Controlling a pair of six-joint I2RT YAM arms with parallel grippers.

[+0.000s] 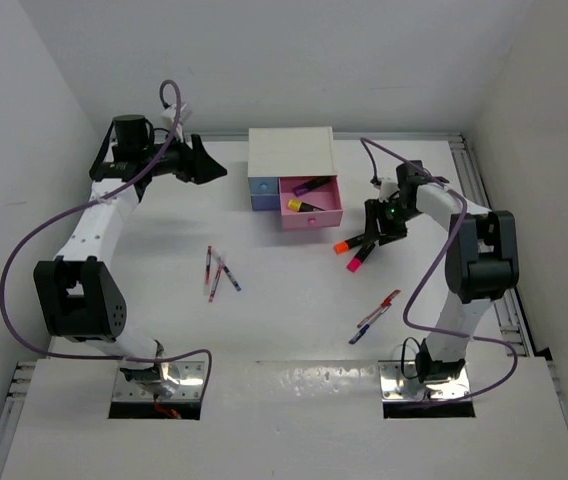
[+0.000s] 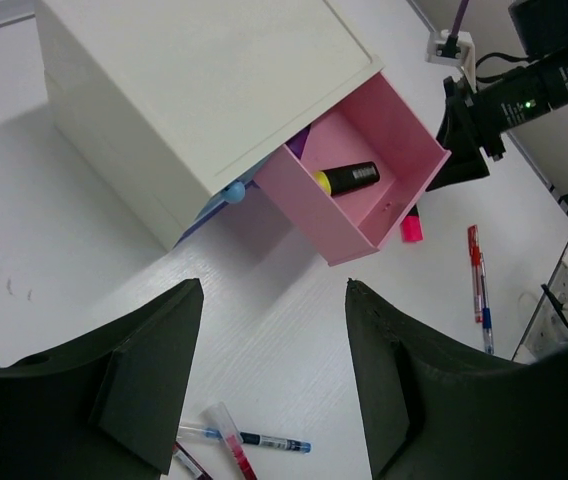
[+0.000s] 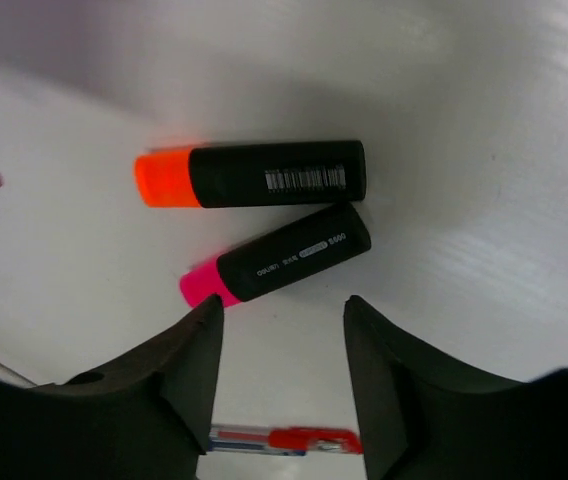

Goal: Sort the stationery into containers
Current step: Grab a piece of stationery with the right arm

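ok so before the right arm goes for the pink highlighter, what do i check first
1. right gripper fingers apart, nothing held: ok
2. pink highlighter lying flat on the table, in view just ahead of the fingers: ok
3. room around it: not ok, orange highlighter lies right beside it, black ends almost touching
4. fingers squared across it: cannot tell, it lies at a slant to the gap
5. pink drawer pulled open with bare floor left: ok, only the yellow highlighter and purple highlighter inside
6. left gripper open, empty, apart from the drawer: ok
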